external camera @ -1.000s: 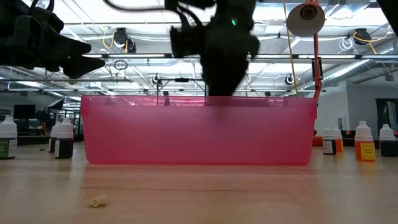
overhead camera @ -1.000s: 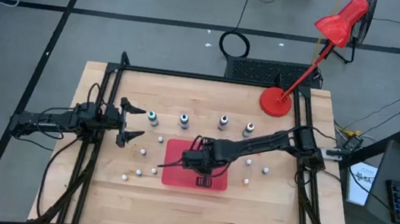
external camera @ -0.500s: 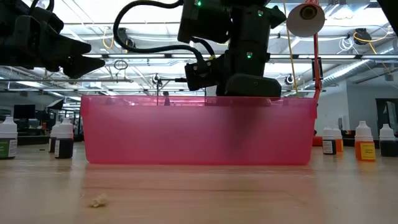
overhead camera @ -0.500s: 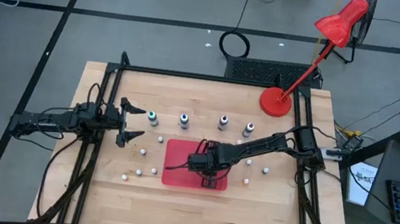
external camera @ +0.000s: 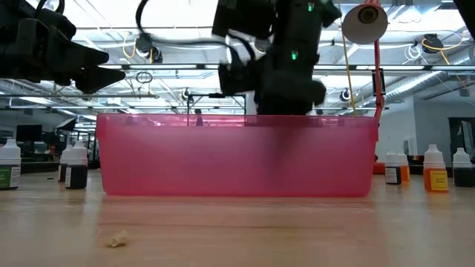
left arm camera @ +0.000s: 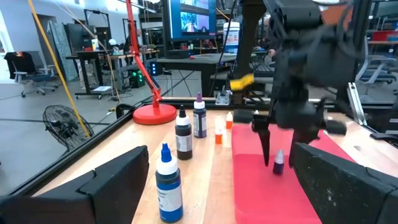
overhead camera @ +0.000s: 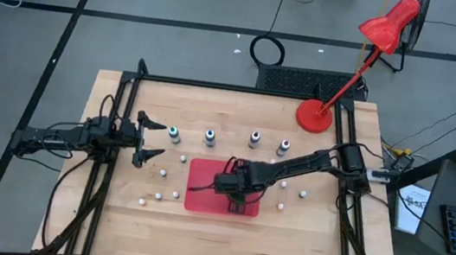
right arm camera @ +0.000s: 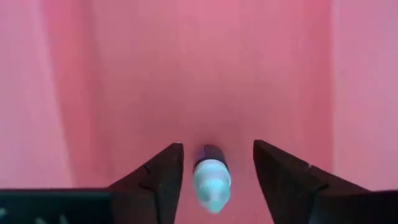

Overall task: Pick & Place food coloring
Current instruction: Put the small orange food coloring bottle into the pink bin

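Food coloring bottles [overhead camera: 209, 136] stand in a row on the table [overhead camera: 223, 240] just beyond the red bin [overhead camera: 202, 196], with more small ones scattered on either side of it, and one tiny purple bottle [left arm camera: 279, 163] stands upright inside the bin. The right gripper [right arm camera: 217, 165] hangs over that one, jaws apart with the white cap between them, not pinching. The left gripper [overhead camera: 150, 138] waits beside the bin's far-left corner, jaws wide apart. These bottles look light, stiff plastic, smooth and tippy; I would take one by the body just under the cap, squarely and gently.
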{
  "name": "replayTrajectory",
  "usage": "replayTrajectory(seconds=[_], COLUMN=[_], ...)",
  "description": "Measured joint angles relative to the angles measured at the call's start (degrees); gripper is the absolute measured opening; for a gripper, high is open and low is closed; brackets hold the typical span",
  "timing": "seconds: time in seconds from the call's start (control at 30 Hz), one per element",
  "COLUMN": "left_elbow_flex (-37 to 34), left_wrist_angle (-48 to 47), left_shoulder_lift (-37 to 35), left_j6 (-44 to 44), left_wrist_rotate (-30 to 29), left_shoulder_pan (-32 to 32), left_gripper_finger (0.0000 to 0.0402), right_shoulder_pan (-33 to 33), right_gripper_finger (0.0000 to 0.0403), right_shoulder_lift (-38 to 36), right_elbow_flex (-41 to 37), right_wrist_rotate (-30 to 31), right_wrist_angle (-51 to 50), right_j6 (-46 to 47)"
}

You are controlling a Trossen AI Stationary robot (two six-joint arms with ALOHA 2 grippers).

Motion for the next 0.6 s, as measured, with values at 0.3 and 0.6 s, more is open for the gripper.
replayTrajectory(seconds=[0.3, 0.6], left_elbow_flex=[0.0, 0.0], left_wrist_angle=[0.0, 0.0], left_shoulder_lift=[0.0, 0.0], left_j6=[0.0, 0.0], left_wrist_rotate=[0.0, 0.0], left_shoulder_pan=[0.0, 0.0], left_gripper_finger=[0.0392, 0.0392], right_shoulder_pan=[-0.6, -5.4], right_gripper_finger=[0.0188, 0.0194], right_shoulder_lift=[-13.4, -25.0], right_elbow_flex=[0.1, -1.2], right_wrist_rotate=[1.3, 10.9], right_wrist_angle=[-5.3, -21.0], right_j6=[0.7, 3.6])
